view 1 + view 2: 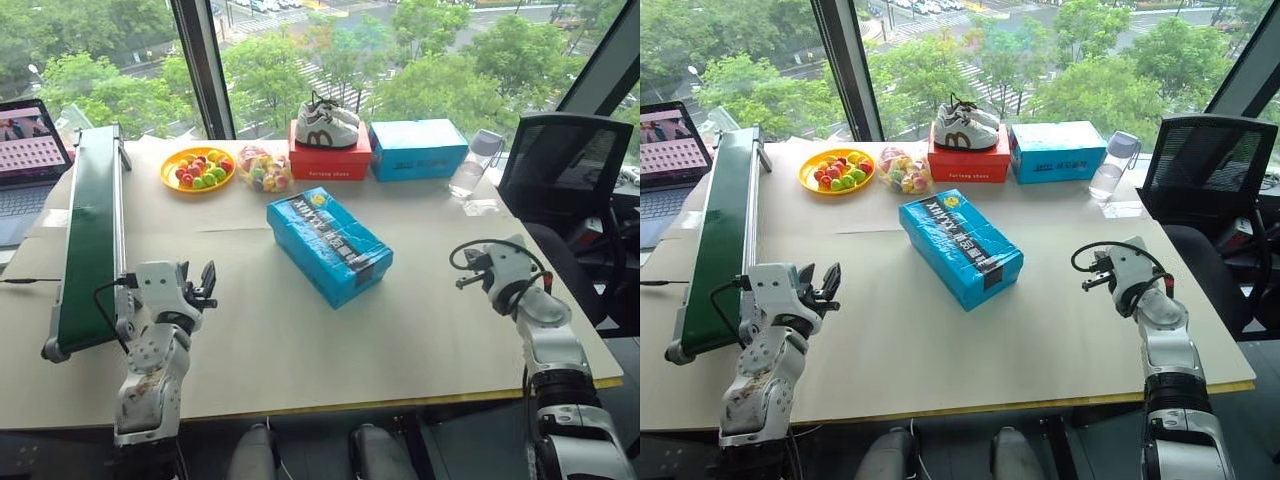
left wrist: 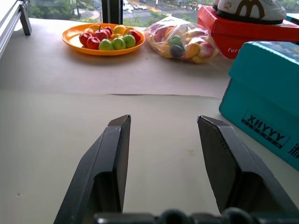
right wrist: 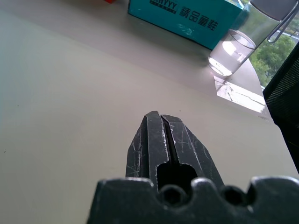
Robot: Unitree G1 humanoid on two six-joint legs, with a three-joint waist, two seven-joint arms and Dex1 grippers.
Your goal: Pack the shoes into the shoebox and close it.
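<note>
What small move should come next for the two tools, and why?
Probably none beyond drawing both arms back: the shoebox lies closed in the middle of the table, the left tool is open and empty, and the right tool is shut on nothing.

Silver-white arms (image 1: 150,370), black cables

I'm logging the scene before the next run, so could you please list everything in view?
shoebox: one, bright blue, lid shut, table middle.
red box: one, far edge.
white-grey sneakers: a pair, on the red box.
light-blue box: one, right of the red box.
plate: one, orange, with fruit, far left.
bag: one, clear, coloured pieces inside, beside the plate.
bottle: one, clear, far right.
conveyor: one, green, left edge.
laptop: one, far left.
chair: one, black, right.
left gripper: fingers open.
right gripper: fingers shut.
</note>
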